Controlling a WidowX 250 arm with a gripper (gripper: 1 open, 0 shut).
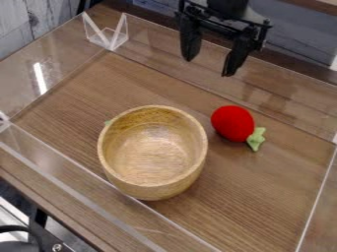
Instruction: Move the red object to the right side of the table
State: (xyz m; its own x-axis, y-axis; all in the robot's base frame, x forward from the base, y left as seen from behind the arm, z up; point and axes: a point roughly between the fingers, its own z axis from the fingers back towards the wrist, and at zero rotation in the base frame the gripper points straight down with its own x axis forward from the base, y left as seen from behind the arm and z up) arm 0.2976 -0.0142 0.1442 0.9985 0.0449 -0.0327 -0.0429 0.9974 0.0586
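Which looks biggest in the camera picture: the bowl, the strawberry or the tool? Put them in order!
1. Bowl, clearly biggest.
2. Tool, though it sits farther back, so its true size is unsure.
3. Strawberry, smallest.

The red object [234, 121] is a small, rounded, bright-red toy strawberry with a green leafy tip pointing right and slightly near. It lies on its side on the bench [158, 79], right of centre, untouched by anything. The bench is brown wood-grain, edged by low clear acrylic walls, and its right wall stands a little beyond the strawberry's leaves.
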